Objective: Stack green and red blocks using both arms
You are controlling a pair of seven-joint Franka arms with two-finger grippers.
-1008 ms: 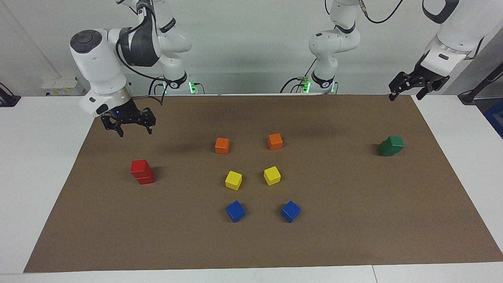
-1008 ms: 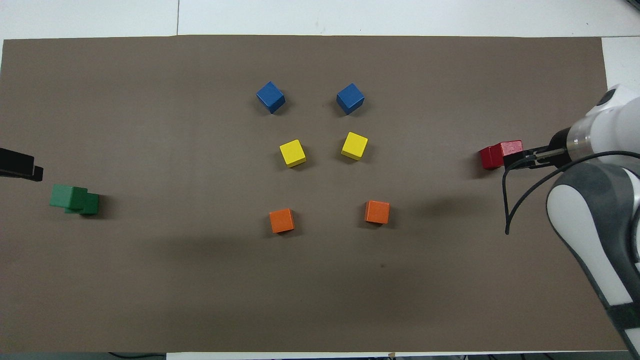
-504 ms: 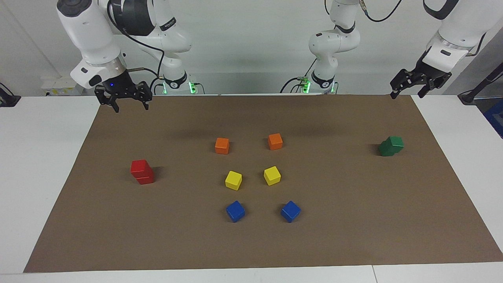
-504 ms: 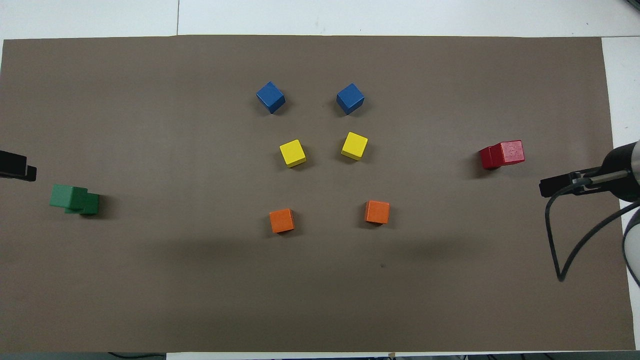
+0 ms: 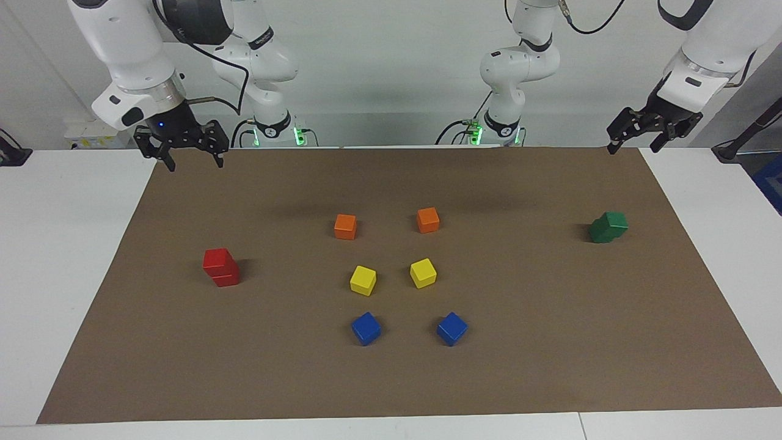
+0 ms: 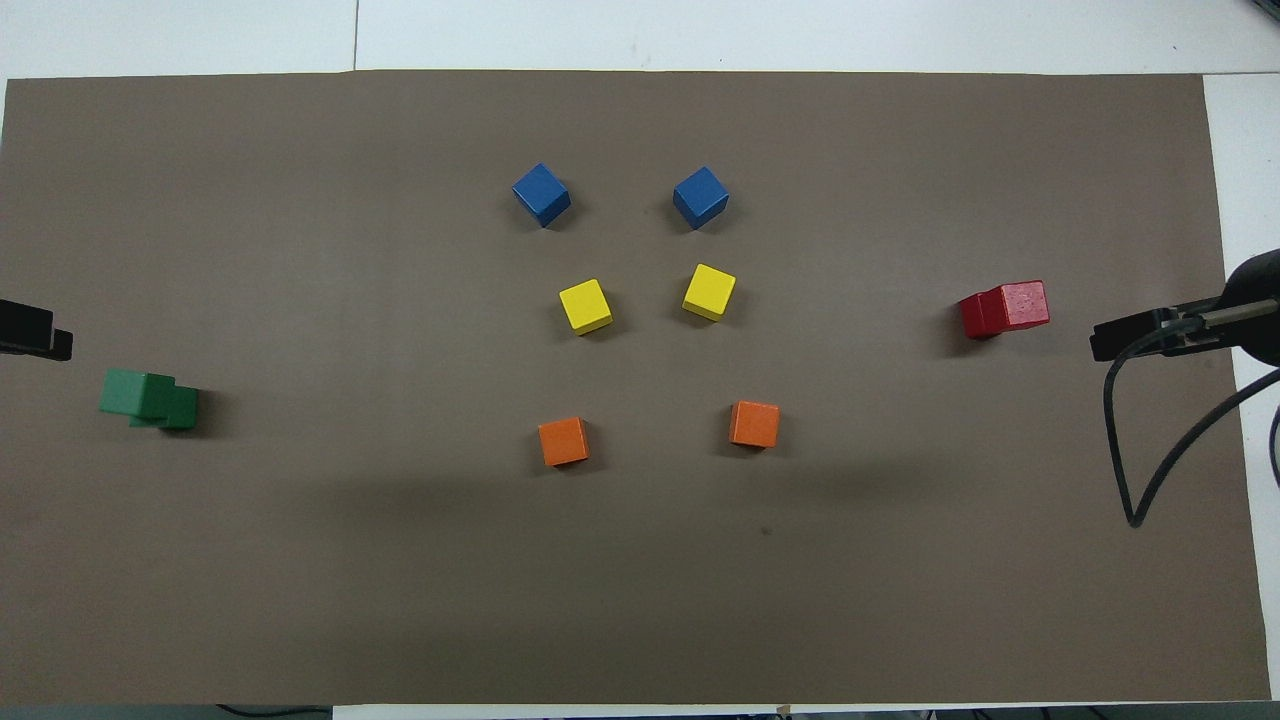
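Facing view, for you: red stack stands two high at right arm's end of mat, top cube twisted slightly off lower one. Green stack likewise two high at left arm's end, top cube offset. Judged: both stacks done, each built near its own arm. Right gripper high over mat's corner, fingers wide, holding nothing. Left gripper high over its corner, fingers wide, empty. You see orange cubes, yellow cubes, blue cubes untouched mid-mat.
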